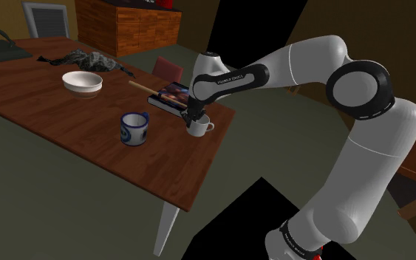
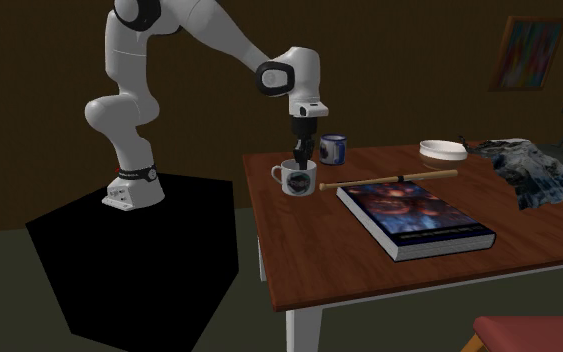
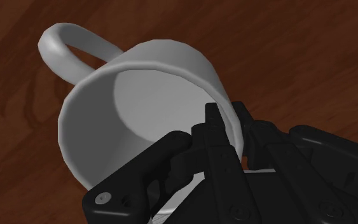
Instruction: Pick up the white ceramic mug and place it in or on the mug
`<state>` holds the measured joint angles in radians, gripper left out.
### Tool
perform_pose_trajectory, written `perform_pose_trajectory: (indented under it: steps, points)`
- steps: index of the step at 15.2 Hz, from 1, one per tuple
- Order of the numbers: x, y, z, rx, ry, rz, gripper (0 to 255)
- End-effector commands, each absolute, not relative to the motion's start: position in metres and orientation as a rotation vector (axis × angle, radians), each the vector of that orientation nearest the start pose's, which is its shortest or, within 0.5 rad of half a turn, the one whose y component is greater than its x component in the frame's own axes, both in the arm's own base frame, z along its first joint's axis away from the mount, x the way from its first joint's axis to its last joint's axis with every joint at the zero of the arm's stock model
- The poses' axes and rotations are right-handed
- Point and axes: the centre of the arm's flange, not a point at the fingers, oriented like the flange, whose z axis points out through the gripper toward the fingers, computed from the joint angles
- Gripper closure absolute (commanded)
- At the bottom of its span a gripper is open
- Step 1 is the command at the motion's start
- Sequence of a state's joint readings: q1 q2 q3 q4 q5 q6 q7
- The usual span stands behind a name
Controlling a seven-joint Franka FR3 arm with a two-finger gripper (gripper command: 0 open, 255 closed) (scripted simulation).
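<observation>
- One pinch grip: gripper [image 3: 226, 118] closed to a narrow gap on the white mug [image 3: 133, 95]. Fingers [image 3: 212, 133] astride the wall, one inside the rim and one outside, roughly opposite the handle [image 3: 61, 44].
- Likely reason for the rim grip: body too wide to span, and approach from straight above. Handle clear of the fingers.
- White mug [image 1: 199, 128] upright, just off the end of the book [image 1: 171, 96] nearest the stand. Base apparently on the table [image 1: 66, 125]; no lift evident yet.
- Probable target: blue-and-white mug [image 1: 134, 129], upright, mouth open, across the wooden stick [image 2: 389, 178] from the book, apart from the white mug.
- Similar size on both mugs, so a perch on the rim looks more likely than nesting. Calls for a level, centred set-down.
- Table edge close beyond the white mug, on the side away from the book. Little margin there if the grip slips.
- Stick end just beside the white mug, book corner near. Straight-up lift advised before any sideways travel.
- Bare tabletop between the two mugs, nothing overhead. Bowl [image 1: 82, 81] and crumpled cloth [image 1: 88, 60] well past the book's far end, out of the path.
</observation>
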<state>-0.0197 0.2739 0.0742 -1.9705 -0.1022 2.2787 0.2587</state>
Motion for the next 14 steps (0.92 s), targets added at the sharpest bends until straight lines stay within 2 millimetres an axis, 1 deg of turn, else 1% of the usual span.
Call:
perform_pose_trajectory:
  steps: [1,3,14]
  points:
    - [0.607,0.029,0.336,-3.185,0.227,-0.071,255]
    - [0.608,0.029,0.336,-3.185,0.227,-0.071,255]
    - [0.608,0.029,0.394,-3.185,0.227,-0.071,255]
